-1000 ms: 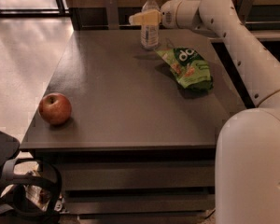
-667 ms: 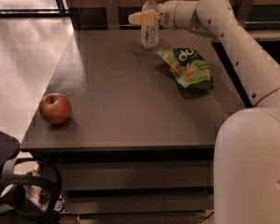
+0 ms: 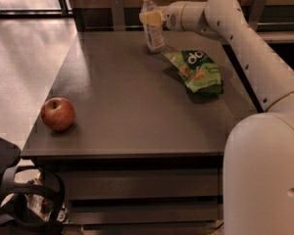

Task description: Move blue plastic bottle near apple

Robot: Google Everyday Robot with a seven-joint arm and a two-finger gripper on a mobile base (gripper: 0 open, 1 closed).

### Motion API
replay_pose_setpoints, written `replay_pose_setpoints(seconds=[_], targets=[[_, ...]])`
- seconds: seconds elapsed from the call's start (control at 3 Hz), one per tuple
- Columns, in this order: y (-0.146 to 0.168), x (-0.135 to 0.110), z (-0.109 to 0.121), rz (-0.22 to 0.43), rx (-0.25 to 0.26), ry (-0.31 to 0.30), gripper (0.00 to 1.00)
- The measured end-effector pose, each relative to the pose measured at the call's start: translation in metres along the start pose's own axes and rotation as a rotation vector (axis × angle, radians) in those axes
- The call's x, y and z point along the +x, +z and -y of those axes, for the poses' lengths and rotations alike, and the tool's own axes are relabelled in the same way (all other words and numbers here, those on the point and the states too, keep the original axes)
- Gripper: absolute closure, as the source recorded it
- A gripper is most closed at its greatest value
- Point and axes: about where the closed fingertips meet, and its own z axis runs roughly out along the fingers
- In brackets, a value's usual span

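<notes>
The blue plastic bottle (image 3: 153,31), clear with a white cap and a pale label, stands upright at the far edge of the dark table (image 3: 132,111). My gripper (image 3: 151,18) reaches in from the right. Its yellowish fingers (image 3: 148,17) are closing around the bottle's upper body. The bottle's base rests on the table. The red apple (image 3: 58,114) with yellowish patches sits at the table's near left corner, far from the bottle and the gripper.
A green snack bag (image 3: 197,71) lies on the table just right of and in front of the bottle. My white arm (image 3: 245,38) spans the right side. A black chair part (image 3: 10,180) is at the lower left, below the table.
</notes>
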Motion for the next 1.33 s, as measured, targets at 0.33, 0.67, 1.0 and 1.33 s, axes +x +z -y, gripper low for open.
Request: replay_pose_setpoints(seconds=[0.33,0.67,1.0,1.33], targets=[[0.004,0.002,-0.003,-0.002,-0.006,0.001,1.0],[0.004,0.002,-0.003,-0.002,-0.007,0.001,1.0],[-0.014,-0.018,-0.012,-0.013,0.004,-0.04,1.0],[-0.064,-0.055,-0.034,0.006,0.035,-0.105,1.0]])
